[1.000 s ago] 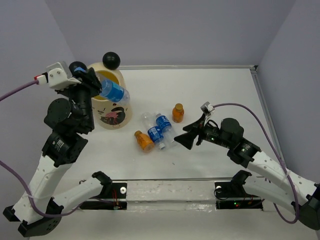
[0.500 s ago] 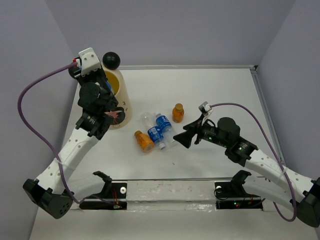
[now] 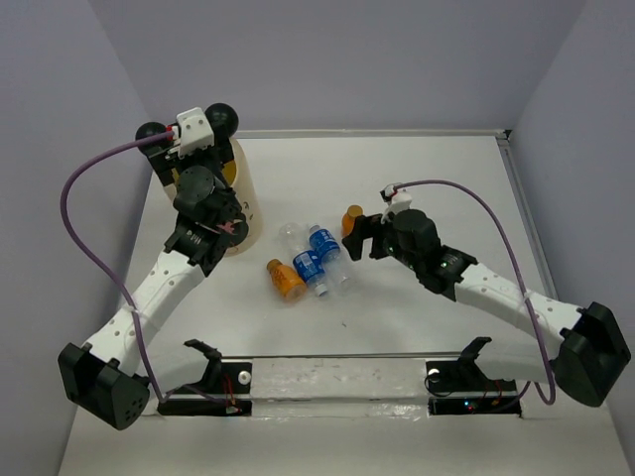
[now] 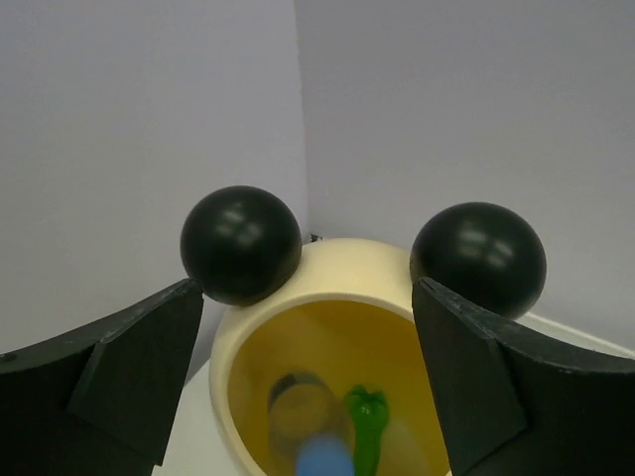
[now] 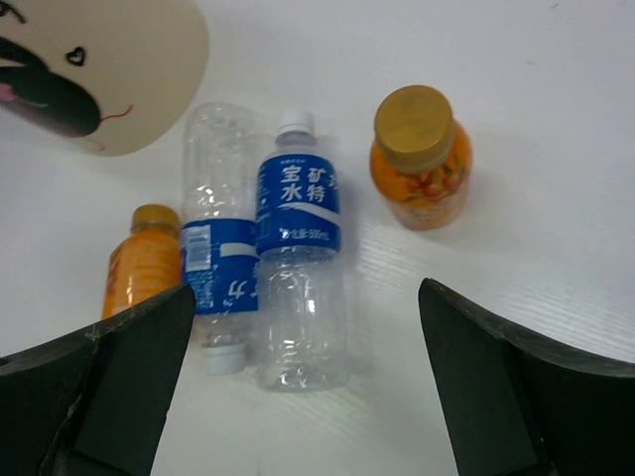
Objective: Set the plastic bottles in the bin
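Left claw hung over the mouth of the bin, at the far-left corner of the worktop. Its jaws were spread wide with nothing between them. Inside the bin lay a clear blue-capped bottle and the green bottle, so two were in.

Right claw was also fully spread and empty, hovering over the four bottles left near the middle of the worktop. The white-capped clear bottle sat under its centre. The second clear bottle lay against that one's left side, pointing the other way. A lying orange bottle was just beyond it. The other orange bottle stood apart to the right.

My read was that the step in hand was the right arm's next pick:
- The jaws were still well above the bottles, with their gap spanning both clear ones, so that alignment should be changed.
- The left finger would likely land on the neighbouring bottle, since there was no gap between the two.
- The claw should shift right and narrow before descending, or take the standing orange bottle first.
- On a clear bottle, it should grip at the label band.

Materials:
- The clear bottles looked thin-walled and ribbed. I'd expect them to dent and roll.
- The orange ones were squat with gold caps, and probably stiffer.
- The bin was smooth cream plastic, tapered, with black ball ears.
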Available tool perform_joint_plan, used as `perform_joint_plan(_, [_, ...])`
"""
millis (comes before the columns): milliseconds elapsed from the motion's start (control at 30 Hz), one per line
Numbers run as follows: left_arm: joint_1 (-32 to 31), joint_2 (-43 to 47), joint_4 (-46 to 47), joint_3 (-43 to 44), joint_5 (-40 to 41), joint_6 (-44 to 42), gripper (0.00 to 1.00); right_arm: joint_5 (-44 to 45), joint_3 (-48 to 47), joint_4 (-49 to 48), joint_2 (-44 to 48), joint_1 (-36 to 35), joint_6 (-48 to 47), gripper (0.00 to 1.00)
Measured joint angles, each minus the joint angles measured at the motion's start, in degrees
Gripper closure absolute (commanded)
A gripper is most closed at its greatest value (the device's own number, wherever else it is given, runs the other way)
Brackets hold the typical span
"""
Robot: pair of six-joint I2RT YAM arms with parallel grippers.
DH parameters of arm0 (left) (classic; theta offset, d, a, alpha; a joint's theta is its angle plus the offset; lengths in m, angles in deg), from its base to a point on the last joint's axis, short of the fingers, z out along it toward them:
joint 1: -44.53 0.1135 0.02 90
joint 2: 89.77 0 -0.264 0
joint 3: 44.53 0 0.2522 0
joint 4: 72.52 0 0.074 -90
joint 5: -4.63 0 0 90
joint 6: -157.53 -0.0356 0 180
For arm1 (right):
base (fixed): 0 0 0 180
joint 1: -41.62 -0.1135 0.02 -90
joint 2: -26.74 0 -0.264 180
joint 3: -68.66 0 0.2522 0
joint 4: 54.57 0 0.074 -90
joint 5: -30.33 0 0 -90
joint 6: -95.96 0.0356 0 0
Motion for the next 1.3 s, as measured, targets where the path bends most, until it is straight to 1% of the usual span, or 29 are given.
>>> perform_joint_plan(67, [-0.02, 0.02, -2.93, 0.31, -1.01, 2.12, 0.01, 3.5, -2.51, 1.55, -3.02, -0.02, -0.81, 0.0])
perform_joint_plan(100, [-0.02, 0.04, -3.72, 0.5, -1.33, 2.8, 0.01, 5.7, -5.11, 2.19, -6.32, -0.02, -1.42, 0.0])
perform_joint_plan(167, [-0.02, 0.33, -7.1, 1.51, -2.58, 4.79, 0.01, 8.0, -7.98, 2.93, -9.99, -0.02, -2.1, 0.0])
perform_joint_plan(233, [-0.02, 1.05, -10.95, 2.99, -4.42, 7.82, 0.01, 10.23, -10.93, 3.19, -14.29, 0.07, -2.91, 0.0])
perform_joint_plan(300, [0.0, 2.89, -15.96, 4.87, -8.13, 11.76, 0.01, 11.85, -13.97, 3.76, -18.84, 0.48, -3.82, 0.01])
perform_joint_plan(333, [-0.02, 4.57, -19.45, 6.27, -11.72, 15.13, 0.01, 12.33, -14.95, 3.78, -20.59, 0.57, -4.15, 0.02])
perform_joint_plan(433, [-0.02, 8.76, -26.08, 9.09, -20.87, 21.7, 0.01, 14.16, -18.1, 4.9, -26.05, 1.2, -5.29, 0.06])
perform_joint_plan(533, [-0.02, 15.65, -31.3, 9.29, -34.23, 28.61, 0.01, 15.54, -20.28, 5.79, -29.68, 1.77, -5.99, 0.09])
perform_joint_plan(600, [-0.02, 18.91, -33.33, 8.02, -40.04, 30.99, 0.01, 16.52, -21.44, 6.25, -31.34, 1.97, -6.25, 0.09])
perform_joint_plan(667, [-0.11, 24.55, -35.39, 4.2, -46.77, 33.68, 0.01, 17.84, -22.93, 6.84, -33.07, 2.05, -6.84, 0.13])
perform_joint_plan(700, [-0.11, 26.45, -36.33, 2.71, -48.46, 34.4, 0.01, 18.23, -23.47, 7.08, -33.66, 2.1, -7.1, 0.15])
perform_joint_plan(733, [-0.11, 28.0, -37.07, 1.05, -49.79, 35.04, 0.01, 18.53, -24.09, 7.37, -34.03, 2.12, -7.41, 0.18])
perform_joint_plan(767, [-0.13, 30.05, -38.75, -1.55, -51.34, 36.02, 0.01, 18.84, -25.2, 7.69, -34.82, 2.12, -7.67, 0.26])
perform_joint_plan(800, [-0.13, 31.39, -40.06, -3.17, -52.02, 36.63, 0.01, 19.02, -25.94, 7.8, -35.36, 2.12, -7.93, 0.29])
perform_joint_plan(833, [-0.13, 32.76, -42.21, -5.16, -52.65, 37.42, 0.01, 19.28, -26.93, 7.93, -36.11, 2.12, -8.22, 0.41])
perform_joint_plan(867, [-0.13, 33.62, -44.26, -6.91, -52.81, 38.29, 0.01, 19.5, -27.45, 8.04, -36.57, 2.12, -8.17, 0.5])
perform_joint_plan(900, [-0.13, 34.1, -46.07, -8.04, -52.7, 39.04, 0.01, 19.8, -28.0, 8.11, -37.07, 2.12, -8.39, 0.62])
perform_joint_plan(967, [-0.13, 34.49, -48.83, -9.22, -52.35, 39.93, 0.01, 21.22, -28.63, 8.35, -37.68, 2.12, -8.33, 0.7])
perform_joint_plan(1000, [-0.13, 34.71, -51.08, -9.94, -51.76, 40.68, 0.01, 21.7, -29.0, 8.37, -37.7, 2.12, -8.24, 0.72])
perform_joint_plan(1067, [-0.13, 35.28, -54.51, -10.19, -50.01, 41.72, 0.01, 23.54, -29.88, 9.57, -37.68, 2.12, -8.5, 0.79])
perform_joint_plan(1100, [-0.13, 35.56, -55.34, -10.19, -49.42, 42.03, 0.01, 24.28, -30.18, 10.12, -37.64, 2.1, -8.7, 0.8])
perform_joint_plan(1133, [-0.13, 35.89, -56.13, -10.16, -48.54, 42.27, 0.01, 25.68, -30.53, 11.1, -37.35, 1.95, -9.38, 0.83])
perform_joint_plan(1233, [-0.13, 37.75, -58.03, -9.79, -45.31, 42.93, 0.01, 29.35, -31.43, 13.99, -35.19, 1.33, -11.45, 0.84])
perform_joint_plan(1300, [-0.13, 39.17, -58.36, -9.46, -43.39, 43.04, 0.01, 31.43, -33.33, 15.63, -32.39, -0.35, -13.55, 0.84])
